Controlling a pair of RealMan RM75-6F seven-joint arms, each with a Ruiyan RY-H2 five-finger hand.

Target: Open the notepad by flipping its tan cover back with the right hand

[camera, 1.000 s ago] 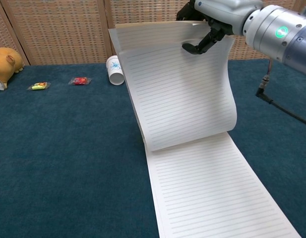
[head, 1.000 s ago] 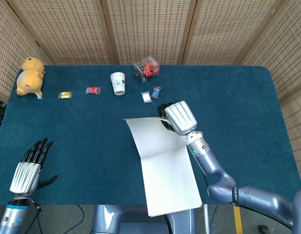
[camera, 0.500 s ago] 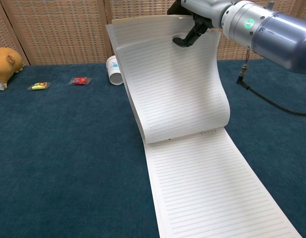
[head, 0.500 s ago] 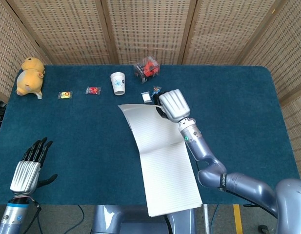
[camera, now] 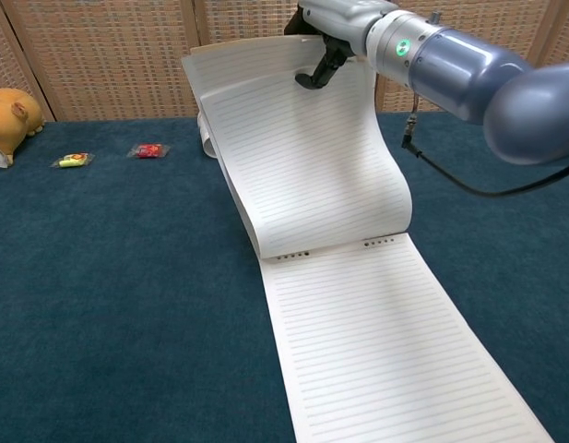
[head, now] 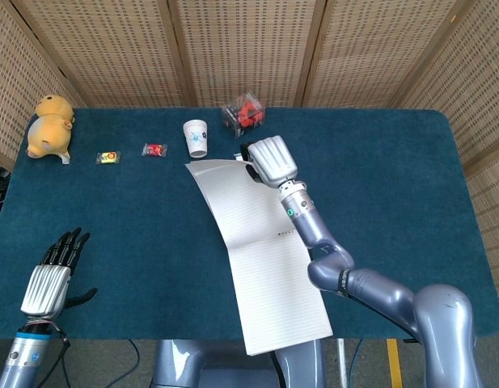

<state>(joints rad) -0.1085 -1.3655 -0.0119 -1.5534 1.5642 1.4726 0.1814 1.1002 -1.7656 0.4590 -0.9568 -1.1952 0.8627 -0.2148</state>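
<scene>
The notepad lies open on the blue table, its lower lined page flat and reaching the front edge. Its upper sheets curve up from the fold, a lined sheet in front and a cream one behind it. My right hand pinches their top edge, held high above the table near the back; the chest view shows this right hand with its thumb curled over the paper. My left hand hovers at the front left with fingers apart, holding nothing.
Along the back stand a yellow plush toy, two candy wrappers, a paper cup and a clear box of red pieces. The raised sheets reach close to the cup and box.
My right hand has carried the lifted sheets farther back and to the left. The curl has opened, and binding holes now show at the fold. The left hand is still.
</scene>
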